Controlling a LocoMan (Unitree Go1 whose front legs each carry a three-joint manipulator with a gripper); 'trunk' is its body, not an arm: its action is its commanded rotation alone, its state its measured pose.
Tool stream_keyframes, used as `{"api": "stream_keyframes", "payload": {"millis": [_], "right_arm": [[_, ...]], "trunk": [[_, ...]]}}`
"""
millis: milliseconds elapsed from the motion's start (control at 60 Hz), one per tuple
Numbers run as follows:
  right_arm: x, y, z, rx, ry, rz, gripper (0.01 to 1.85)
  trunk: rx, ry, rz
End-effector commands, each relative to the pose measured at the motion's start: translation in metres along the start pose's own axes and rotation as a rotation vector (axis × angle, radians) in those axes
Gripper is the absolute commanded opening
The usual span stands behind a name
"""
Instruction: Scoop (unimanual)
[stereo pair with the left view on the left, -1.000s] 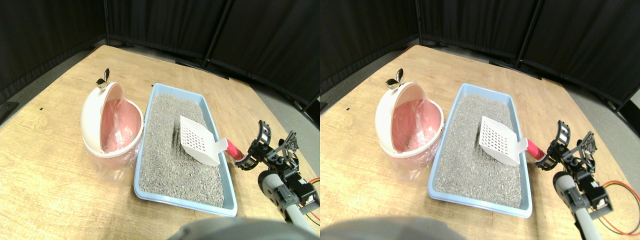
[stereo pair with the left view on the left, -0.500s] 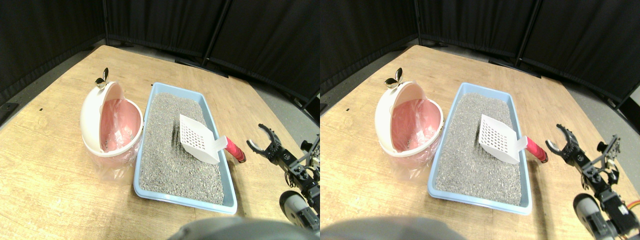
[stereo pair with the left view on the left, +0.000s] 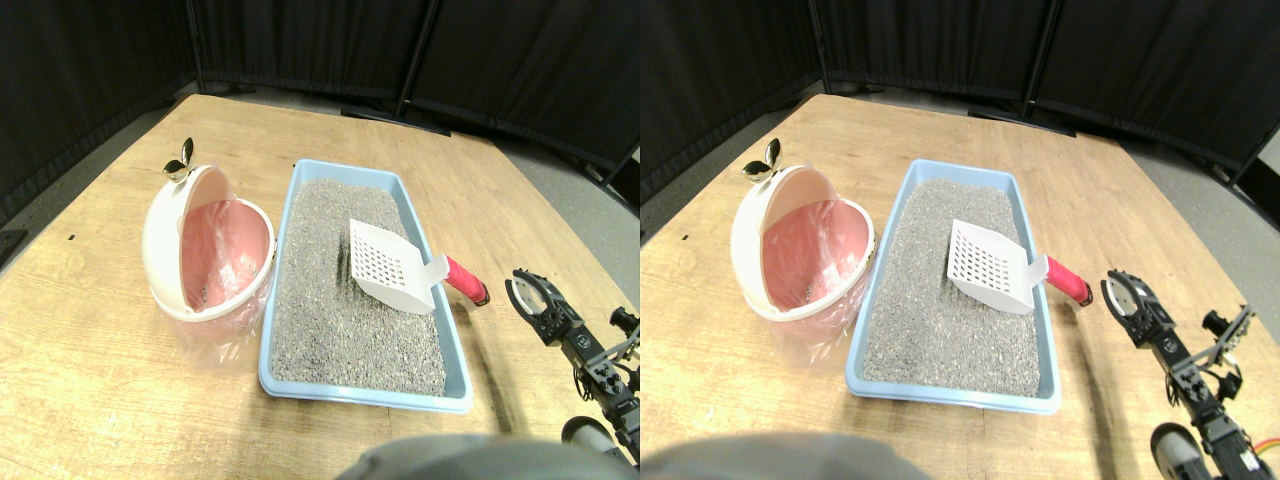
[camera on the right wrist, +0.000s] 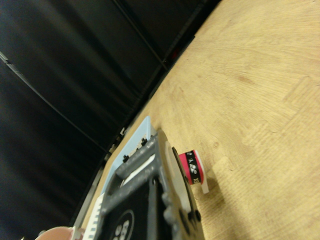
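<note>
White perforated plastic forms the blade of the scoop (stereo pair with the left view on the left: 391, 268), which lies inside the litter tray (stereo pair with the left view on the left: 283, 270) on the grey litter (stereo pair with the left view on the left: 340, 320), toward the tray's right wall. Its red wrapped handle (stereo pair with the left view on the left: 465, 281) crosses that wall and sticks out over the wooden table (stereo pair with the left view on the left: 90, 370), probably left so for a side grasp. Judged by its long axis, the blade points up-left into the tray and the handle points down-right, toward the right gripper (stereo pair with the left view on the left: 528, 297). That gripper hangs just beyond the handle's tip, apart from it, holding nothing; its jaws are open. Left of the tray, almost touching it, 1 pink bin (stereo pair with the left view on the left: 205, 250) stands with its lid tipped back, presumably to receive the scooped litter.
</note>
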Motion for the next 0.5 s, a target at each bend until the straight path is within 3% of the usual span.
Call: {"api": "stream_keyframes", "payload": {"millis": [17,33,150,417,433,500], "right_arm": [[-0.005,0.007,0.005,-0.031,-0.050,0.014,0.05],[-0.007,0.007,0.004,-0.021,-0.048,-0.016,0.05],[-0.015,0.007,0.002,-0.034,-0.041,-0.039,0.05],[-0.029,0.005,-0.004,-0.057,-0.037,-0.039,0.05],[-0.029,0.005,-0.004,-0.057,-0.037,-0.039,0.05],[-0.031,0.005,-0.006,-0.059,-0.031,-0.045,0.05]], "trunk": [[-0.001,-0.014,-0.018],[-0.001,-0.014,-0.018],[0.010,-0.014,-0.028],[0.016,-0.013,-0.033],[0.030,-0.007,-0.052],[0.031,-0.007,-0.054]]}}
